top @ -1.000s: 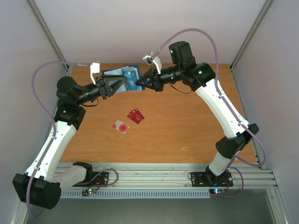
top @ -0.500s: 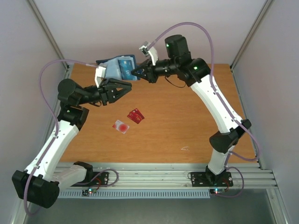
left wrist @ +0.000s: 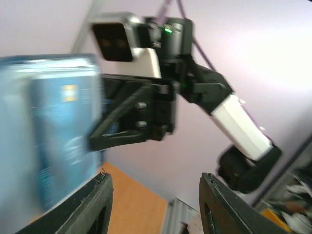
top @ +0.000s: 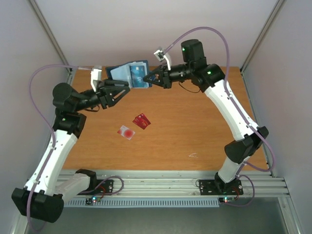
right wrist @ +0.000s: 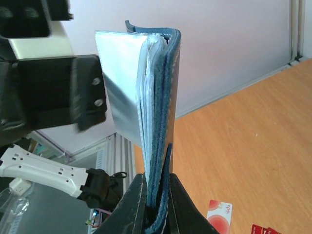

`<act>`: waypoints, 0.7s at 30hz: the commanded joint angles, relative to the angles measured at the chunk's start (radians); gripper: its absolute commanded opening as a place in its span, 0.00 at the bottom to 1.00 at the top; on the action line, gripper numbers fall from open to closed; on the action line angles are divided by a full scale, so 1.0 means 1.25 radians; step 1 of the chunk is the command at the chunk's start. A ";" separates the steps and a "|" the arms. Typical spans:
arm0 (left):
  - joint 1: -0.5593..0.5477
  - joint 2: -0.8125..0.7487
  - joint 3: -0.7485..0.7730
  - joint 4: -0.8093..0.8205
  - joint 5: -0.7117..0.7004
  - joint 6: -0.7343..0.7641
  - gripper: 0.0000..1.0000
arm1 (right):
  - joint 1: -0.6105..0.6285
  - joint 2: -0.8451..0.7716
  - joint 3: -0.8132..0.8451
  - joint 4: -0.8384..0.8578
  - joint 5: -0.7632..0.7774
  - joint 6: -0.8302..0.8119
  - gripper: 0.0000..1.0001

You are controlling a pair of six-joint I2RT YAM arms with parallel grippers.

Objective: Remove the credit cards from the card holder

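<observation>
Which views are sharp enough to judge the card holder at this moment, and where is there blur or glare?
Left wrist view: heavy motion blur, the card holder is smeared and its details are unreadable. Right wrist view: the holder's folded edge is crisp and evenly lit. Top view: sharp, soft lighting, no glare; the pale card and red card on the table read clearly.

No legible text anywhere; print on pale card too small

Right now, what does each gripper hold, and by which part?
The right gripper pinches the card holder by one edge; the left gripper holds nothing.
</observation>
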 commanded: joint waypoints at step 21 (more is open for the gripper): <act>0.054 -0.083 -0.098 -0.021 -0.054 0.118 0.97 | -0.014 -0.031 0.131 -0.316 -0.165 -0.217 0.01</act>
